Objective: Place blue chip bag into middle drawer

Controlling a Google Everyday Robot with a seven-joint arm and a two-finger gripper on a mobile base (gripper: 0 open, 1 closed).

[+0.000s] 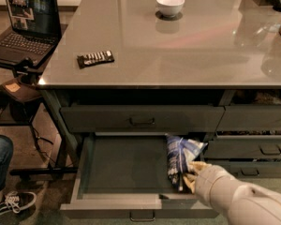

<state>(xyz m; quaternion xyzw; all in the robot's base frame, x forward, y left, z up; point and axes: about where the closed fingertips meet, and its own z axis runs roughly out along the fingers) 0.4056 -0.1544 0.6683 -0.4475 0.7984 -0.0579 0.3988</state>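
Observation:
The blue chip bag (179, 159), glossy dark blue with white patches, stands on end inside the open middle drawer (117, 165), against its right side. My gripper (191, 175) reaches in from the lower right on a white arm and is shut on the bag's lower right edge. The bag's lower end is down near the drawer's grey floor; whether it touches the floor is hidden by the front panel.
A closed shallow drawer (141, 119) sits above the open one, narrower drawers (270, 149) to the right. On the grey tabletop lie a black bar (95, 58) and a white bowl (170, 4). A laptop (25, 27) and a person's leg and shoe (11, 203) are at left.

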